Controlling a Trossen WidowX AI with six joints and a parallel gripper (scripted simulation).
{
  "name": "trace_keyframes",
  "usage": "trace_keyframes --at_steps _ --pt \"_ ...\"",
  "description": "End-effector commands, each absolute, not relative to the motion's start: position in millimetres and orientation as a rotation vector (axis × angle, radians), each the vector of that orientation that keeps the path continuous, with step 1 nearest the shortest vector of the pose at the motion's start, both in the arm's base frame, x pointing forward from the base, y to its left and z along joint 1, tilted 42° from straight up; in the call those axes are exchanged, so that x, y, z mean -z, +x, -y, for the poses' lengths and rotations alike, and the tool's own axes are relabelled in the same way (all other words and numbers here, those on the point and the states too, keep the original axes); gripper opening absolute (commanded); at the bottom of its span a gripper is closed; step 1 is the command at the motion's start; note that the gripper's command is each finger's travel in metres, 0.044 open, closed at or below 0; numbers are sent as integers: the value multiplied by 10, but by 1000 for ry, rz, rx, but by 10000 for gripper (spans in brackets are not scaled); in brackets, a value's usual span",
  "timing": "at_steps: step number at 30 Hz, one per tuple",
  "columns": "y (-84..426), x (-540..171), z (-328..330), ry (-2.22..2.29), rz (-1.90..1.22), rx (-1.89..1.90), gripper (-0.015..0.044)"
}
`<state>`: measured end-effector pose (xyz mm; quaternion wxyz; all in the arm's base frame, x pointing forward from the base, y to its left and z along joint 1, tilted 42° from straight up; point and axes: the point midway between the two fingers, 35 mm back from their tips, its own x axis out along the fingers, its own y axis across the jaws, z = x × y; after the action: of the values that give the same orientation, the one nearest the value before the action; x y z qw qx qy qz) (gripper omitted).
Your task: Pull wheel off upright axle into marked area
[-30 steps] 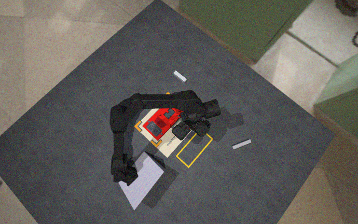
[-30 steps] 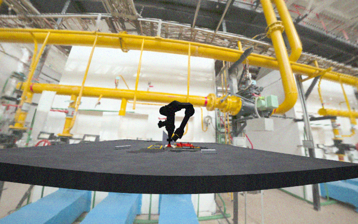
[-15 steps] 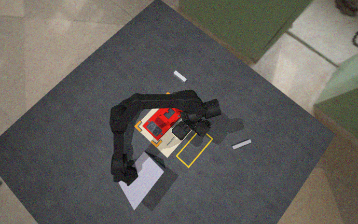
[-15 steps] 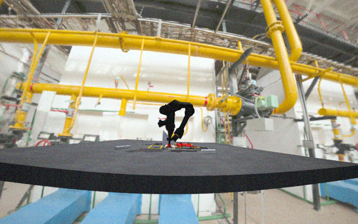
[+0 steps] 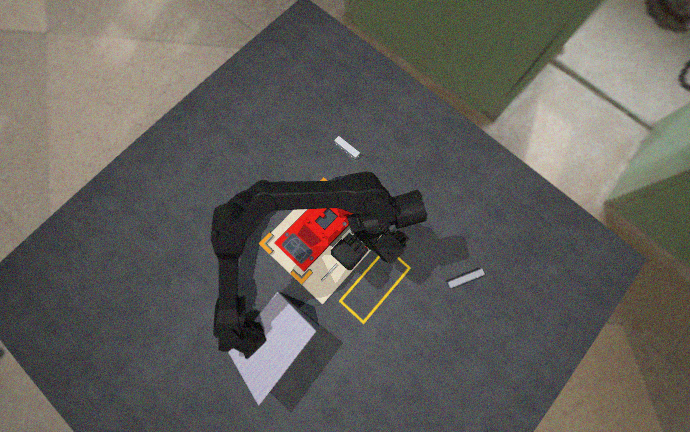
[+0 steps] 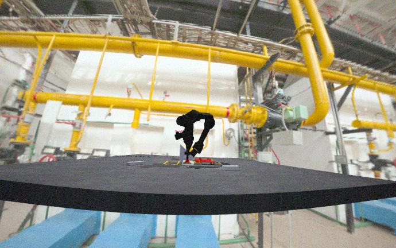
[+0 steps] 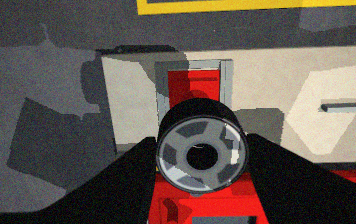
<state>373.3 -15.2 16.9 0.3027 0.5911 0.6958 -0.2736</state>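
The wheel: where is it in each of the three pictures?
Top: the wheel is dark, at centre, beside the gripper, just up-left of the yellow outline.
Exterior: too small to make out at the arm's tip.
Wrist: large, centre, between the black fingers.
Shared landmark: the yellow outline.

Top view looks straight down from high, exterior sits far and low, wrist close; all share the beige board (image 5: 330, 284).
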Motion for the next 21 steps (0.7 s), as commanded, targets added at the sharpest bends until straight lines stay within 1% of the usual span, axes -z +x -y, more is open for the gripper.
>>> trace_keyframes --at_steps 1,21 --pt "3741 -185 166 1561 -1841 722 0" --pt "3759 -304 273 1561 -1840 723 0"
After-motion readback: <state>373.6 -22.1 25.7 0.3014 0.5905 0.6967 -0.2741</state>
